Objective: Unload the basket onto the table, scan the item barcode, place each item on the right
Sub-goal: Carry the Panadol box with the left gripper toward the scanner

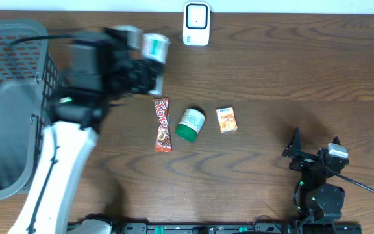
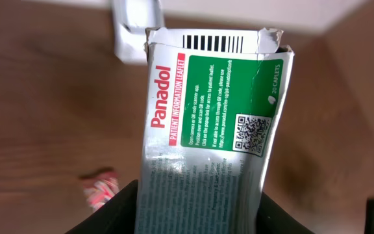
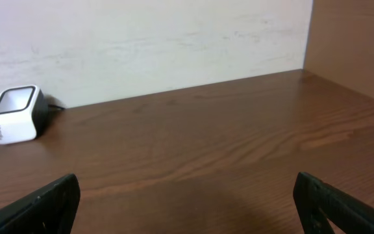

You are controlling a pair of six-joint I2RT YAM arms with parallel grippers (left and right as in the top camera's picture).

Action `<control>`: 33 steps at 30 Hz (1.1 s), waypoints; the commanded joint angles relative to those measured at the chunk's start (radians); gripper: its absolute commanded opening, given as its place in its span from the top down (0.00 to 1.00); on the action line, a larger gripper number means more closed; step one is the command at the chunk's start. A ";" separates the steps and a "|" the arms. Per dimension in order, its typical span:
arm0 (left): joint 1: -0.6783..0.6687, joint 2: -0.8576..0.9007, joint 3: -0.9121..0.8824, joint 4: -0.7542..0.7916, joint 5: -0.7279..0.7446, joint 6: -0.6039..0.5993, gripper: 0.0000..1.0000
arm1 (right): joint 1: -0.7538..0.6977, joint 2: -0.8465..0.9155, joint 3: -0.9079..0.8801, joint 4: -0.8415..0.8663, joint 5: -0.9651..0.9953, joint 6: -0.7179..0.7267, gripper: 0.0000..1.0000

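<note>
A dark brown wood-grain table [image 1: 284,71] meets an off-white, faintly streaked wall [image 3: 174,39]; a brown wooden panel [image 3: 356,45] adjoins the wall at one side.

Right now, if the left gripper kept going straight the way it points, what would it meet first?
Probably the white barcode scanner, met by the Panadol box that the left gripper is shut on. It lies beyond the box's far end, slightly to one side; depth is unclear.

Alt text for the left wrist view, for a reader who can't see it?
The left gripper holds a Panadol box filling the frame, barcode at its far end, QR code on its green panel. Behind it are a white scanner and the wooden table, with a red wrapper at lower left.
</note>
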 commanded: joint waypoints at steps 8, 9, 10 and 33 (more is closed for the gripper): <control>-0.364 0.288 0.002 0.020 -0.161 -0.009 0.53 | -0.005 -0.001 -0.001 -0.003 -0.001 -0.006 0.01; -0.387 0.312 0.002 0.024 -0.161 -0.009 0.53 | -0.005 -0.001 -0.001 -0.003 0.000 -0.006 0.01; -0.414 0.340 0.002 0.029 -0.161 -0.009 0.53 | -0.005 -0.001 -0.001 -0.003 0.000 -0.006 0.01; -0.693 0.622 0.000 0.133 -0.240 -0.009 0.52 | -0.005 -0.001 -0.001 -0.003 0.000 -0.006 0.01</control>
